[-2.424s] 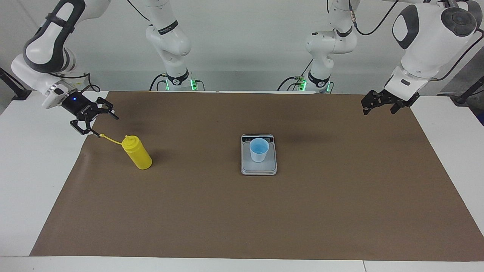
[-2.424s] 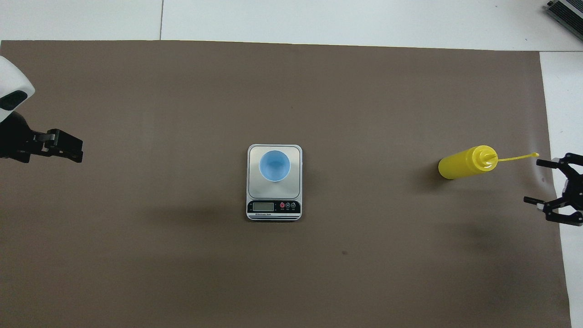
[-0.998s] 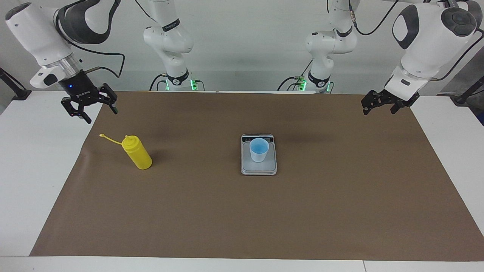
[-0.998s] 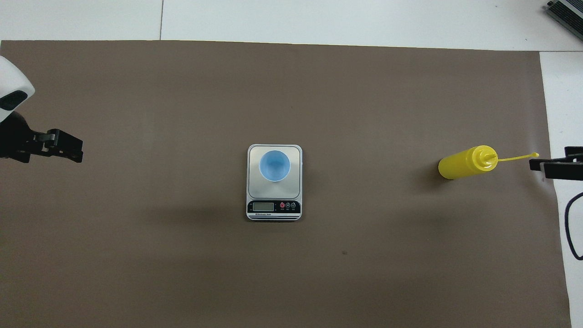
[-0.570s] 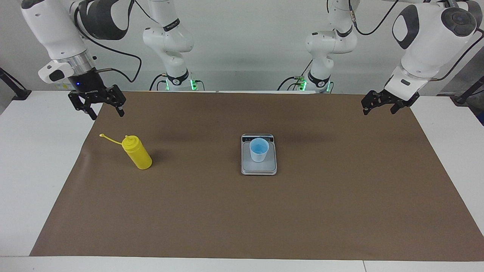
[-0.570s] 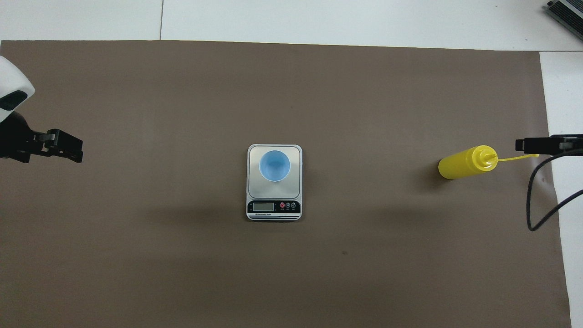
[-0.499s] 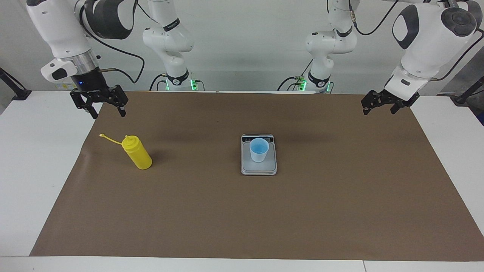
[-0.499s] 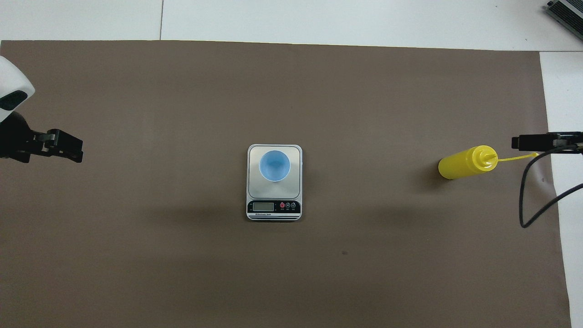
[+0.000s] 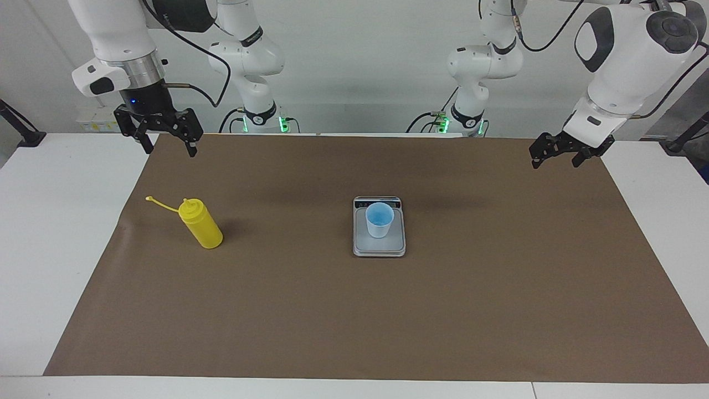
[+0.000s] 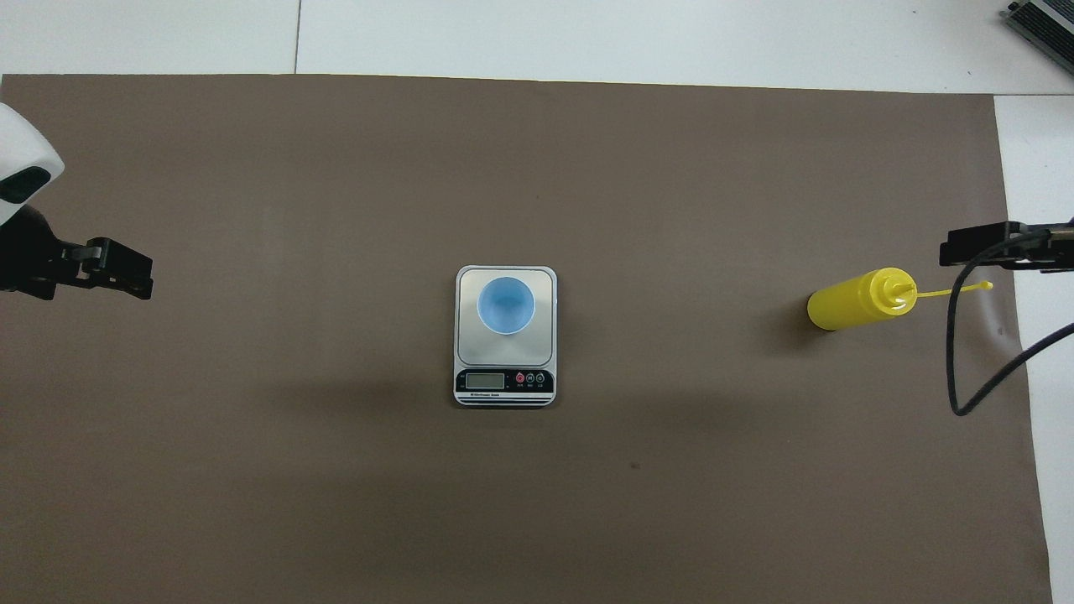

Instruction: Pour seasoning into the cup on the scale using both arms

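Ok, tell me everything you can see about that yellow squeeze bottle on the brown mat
The bright yellow plastic squeeze bottle is a plain cylinder with a conical nozzle top. Its thin yellow cap strap is tethered at the nozzle and sticks out toward the edge of the brown paper mat. The bottle stands upright on the mat at the right arm's end of the table, level with the silver-grey kitchen scale. Nothing touches it but the mat, and no gripper holds it. No label shows, and I cannot tell how full it is.
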`<state>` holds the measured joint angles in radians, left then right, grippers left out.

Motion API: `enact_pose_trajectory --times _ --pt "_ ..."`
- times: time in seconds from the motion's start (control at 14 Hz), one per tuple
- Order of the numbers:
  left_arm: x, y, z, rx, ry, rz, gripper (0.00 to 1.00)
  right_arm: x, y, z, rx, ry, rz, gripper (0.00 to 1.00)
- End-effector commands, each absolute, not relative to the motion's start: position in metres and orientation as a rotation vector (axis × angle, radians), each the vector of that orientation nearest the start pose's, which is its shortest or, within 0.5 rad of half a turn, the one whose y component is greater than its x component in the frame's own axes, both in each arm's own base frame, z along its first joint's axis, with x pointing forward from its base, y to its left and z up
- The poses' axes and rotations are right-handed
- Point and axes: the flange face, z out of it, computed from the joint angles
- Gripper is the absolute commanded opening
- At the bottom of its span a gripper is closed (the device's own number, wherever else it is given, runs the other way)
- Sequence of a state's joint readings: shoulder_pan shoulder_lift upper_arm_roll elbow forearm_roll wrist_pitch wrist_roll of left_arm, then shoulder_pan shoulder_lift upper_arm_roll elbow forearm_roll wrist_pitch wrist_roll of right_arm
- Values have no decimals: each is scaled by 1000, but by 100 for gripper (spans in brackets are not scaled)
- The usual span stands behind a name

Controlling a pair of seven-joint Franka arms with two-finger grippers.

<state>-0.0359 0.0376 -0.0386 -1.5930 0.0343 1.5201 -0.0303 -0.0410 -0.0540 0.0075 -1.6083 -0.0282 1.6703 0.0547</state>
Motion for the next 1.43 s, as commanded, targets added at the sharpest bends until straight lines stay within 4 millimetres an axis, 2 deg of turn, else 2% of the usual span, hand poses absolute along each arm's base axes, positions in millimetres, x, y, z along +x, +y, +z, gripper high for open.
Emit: enact_pose_trajectory --times 0.0,0.14,0.43,0.64,1.07,1.35 --pt "550 -35 589 -3088 65 150 100 559 -24 659 -3164 192 -113 100" --pt "550 -35 590 -3088 65 148 100 558 -30 660 -3162 204 -81 100" --pt "550 -35 590 -3088 65 148 100 556 -25 657 -3133 202 -75 100" --pt "550 -35 590 -3088 65 148 100 547 -20 645 -3133 221 -39 100" --pt "550 -35 589 -3088 65 150 100 529 -26 625 -3132 236 36 100" --pt "550 -35 590 -3088 65 148 100 526 -21 616 -3132 234 24 100"
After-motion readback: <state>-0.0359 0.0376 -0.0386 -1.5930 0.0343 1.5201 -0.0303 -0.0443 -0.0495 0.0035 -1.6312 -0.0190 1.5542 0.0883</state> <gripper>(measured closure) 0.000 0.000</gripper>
